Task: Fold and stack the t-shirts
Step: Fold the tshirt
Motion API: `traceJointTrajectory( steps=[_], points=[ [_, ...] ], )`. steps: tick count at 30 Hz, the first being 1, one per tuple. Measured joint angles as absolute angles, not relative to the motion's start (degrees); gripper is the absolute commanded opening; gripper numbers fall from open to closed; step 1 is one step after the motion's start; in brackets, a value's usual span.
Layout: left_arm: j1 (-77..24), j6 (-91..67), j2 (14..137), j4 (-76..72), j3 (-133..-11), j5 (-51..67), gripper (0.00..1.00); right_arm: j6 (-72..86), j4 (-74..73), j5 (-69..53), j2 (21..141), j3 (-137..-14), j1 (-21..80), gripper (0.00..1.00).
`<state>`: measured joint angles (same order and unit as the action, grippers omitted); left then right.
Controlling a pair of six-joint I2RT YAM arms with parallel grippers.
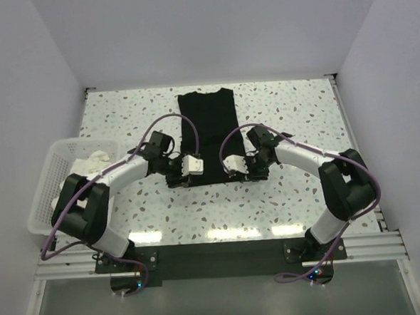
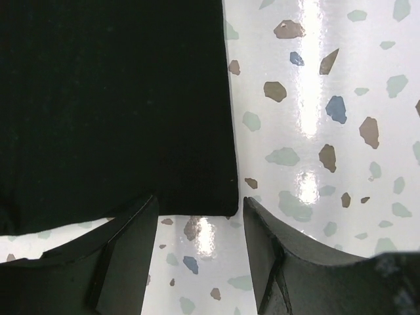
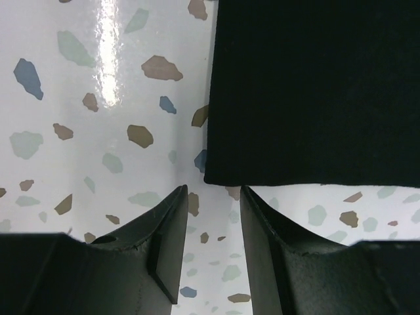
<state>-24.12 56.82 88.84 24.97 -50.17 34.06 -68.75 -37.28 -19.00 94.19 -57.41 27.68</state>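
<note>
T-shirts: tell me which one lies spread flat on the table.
The plain black fabric t-shirt, flat on the speckled table. The white fabric one sits crumpled in the white plastic lattice basket.

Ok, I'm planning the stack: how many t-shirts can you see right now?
2. A black t-shirt lies flat mid-table; a white one sits crumpled in the basket at left. More could be hidden beneath it.
</note>
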Motion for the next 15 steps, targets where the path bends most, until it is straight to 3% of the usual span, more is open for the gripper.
traceJointTrajectory(
  steps=[9,13,15],
  points=[
    [-26.0,60.7,92.5,22.7,-48.3,32.5,0.55,-71.4,-35.8,-20.0,94.6,-56.8,29.3,0.40],
    [-26.0,61.8,93.1,22.2,-47.8,32.8,0.52,-71.9,-35.0,-20.5,97.3,-56.8,29.4,0.36],
    [-26.0,62.3,93.1,21.9,-47.7,32.9,0.45,-72.0,-34.3,-20.5,97.6,-57.2,29.3,0.28]
  ],
)
